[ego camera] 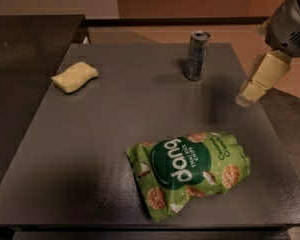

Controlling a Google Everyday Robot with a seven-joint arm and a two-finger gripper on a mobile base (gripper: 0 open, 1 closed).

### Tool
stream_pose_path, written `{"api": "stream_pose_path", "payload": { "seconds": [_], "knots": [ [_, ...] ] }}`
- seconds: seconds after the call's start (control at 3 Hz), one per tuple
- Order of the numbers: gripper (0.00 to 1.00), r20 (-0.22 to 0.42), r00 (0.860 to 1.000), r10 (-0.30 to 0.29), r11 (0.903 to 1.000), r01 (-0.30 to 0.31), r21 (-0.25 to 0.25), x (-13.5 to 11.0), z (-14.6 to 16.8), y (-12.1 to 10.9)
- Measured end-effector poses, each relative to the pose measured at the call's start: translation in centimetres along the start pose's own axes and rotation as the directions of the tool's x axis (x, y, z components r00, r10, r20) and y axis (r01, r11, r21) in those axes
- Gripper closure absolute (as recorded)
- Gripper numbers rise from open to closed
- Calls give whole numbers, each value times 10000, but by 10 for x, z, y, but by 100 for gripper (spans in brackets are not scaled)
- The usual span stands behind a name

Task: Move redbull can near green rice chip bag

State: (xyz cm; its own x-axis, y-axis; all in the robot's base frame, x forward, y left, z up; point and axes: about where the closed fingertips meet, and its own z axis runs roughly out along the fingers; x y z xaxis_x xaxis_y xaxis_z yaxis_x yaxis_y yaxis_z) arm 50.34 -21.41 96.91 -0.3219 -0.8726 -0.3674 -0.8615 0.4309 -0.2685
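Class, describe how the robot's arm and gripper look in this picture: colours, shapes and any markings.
The gripper, at the picture's right edge, is pale cream, blocky and slightly tapered, with a lighter tip. The arm above it, in the upper right corner, is a rounded grey housing with a panel of dark vent slots. No cables or lettering show.

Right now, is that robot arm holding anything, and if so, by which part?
Nothing. The gripper hangs free to the right of the redbull can, which stands untouched on the table; the green rice chip bag lies nearer the camera.
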Motion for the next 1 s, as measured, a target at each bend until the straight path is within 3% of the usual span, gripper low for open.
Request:
{"api": "stream_pose_path", "payload": {
  "seconds": [0.33,1.0],
  "knots": [
    [0,878,9931,772,9968,-786,117,-10,22,-32],
    [0,2197,9535,2064,9785,-2005,-490,-35,79,-83]
  ]
}}
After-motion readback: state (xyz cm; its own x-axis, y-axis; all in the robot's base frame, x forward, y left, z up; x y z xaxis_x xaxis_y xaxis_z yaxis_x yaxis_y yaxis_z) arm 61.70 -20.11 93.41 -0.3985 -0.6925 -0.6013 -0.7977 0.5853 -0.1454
